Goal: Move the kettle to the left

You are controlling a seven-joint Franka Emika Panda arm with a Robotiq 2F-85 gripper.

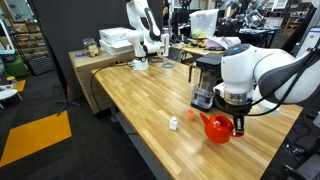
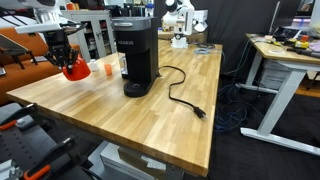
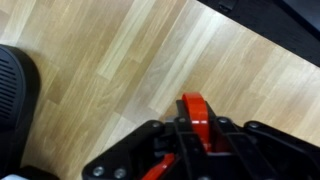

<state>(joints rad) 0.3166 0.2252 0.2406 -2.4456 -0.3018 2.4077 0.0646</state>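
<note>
The red-orange kettle is at the near end of the wooden table, beside the black coffee maker, and also shows in an exterior view. My gripper is at its handle side in both exterior views. It is shut on the kettle's looped handle. In the wrist view the red handle stands between the black fingers. The kettle's body is hidden there. I cannot tell whether the kettle touches the table.
The tall black coffee maker stands next to the kettle, and its power cord trails across the table. A tiny white object and a small orange one lie close by. The table edge is near the kettle.
</note>
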